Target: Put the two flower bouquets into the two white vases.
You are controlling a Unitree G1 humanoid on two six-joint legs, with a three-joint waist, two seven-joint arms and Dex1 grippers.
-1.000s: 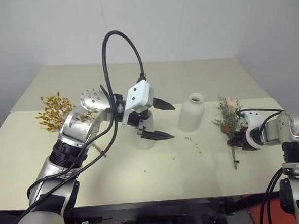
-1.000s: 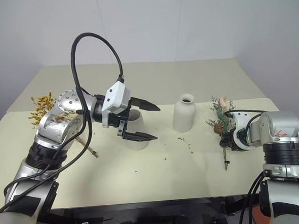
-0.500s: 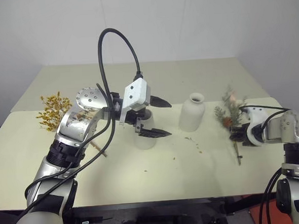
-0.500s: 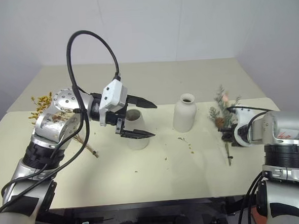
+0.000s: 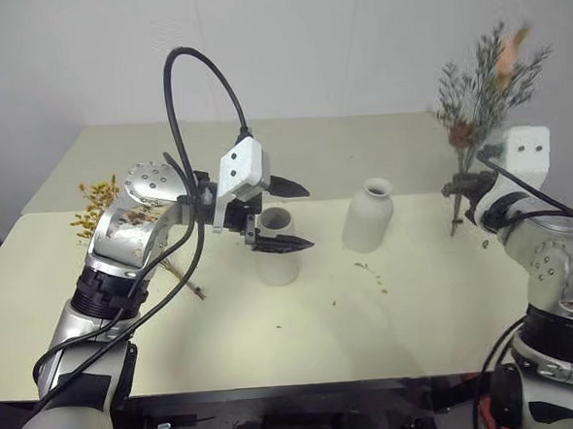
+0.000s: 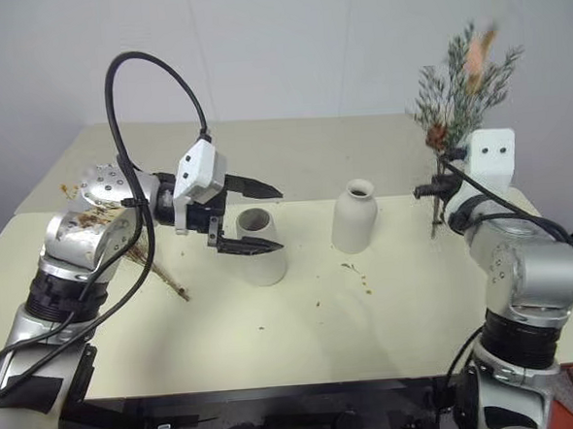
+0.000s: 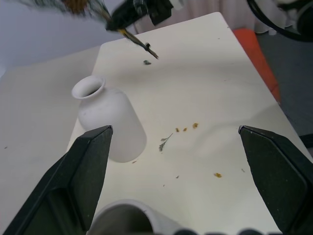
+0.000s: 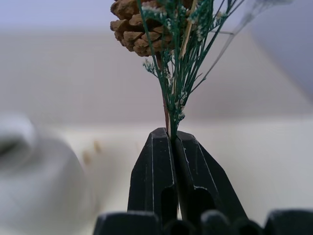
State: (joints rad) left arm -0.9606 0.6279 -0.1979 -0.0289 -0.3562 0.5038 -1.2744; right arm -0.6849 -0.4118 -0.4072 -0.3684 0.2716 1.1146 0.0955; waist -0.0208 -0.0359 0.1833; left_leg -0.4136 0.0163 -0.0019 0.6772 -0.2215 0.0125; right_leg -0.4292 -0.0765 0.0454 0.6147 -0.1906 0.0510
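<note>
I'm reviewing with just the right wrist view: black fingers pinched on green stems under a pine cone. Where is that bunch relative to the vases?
Observer: The right hand holds the grey-green sprig bunch with a peach plume upright in the air, to the right of the rounded narrow-necked white vase.
Operator: And the other vase?
Observer: The plain tapered white vase stands further left; the left hand is open, its fingers spread beside the vase's mouth.
Operator: The second bouquet?
Observer: The bushy yellow dried-flower bunch lies on the cream table at the far left, behind the left arm.
</note>
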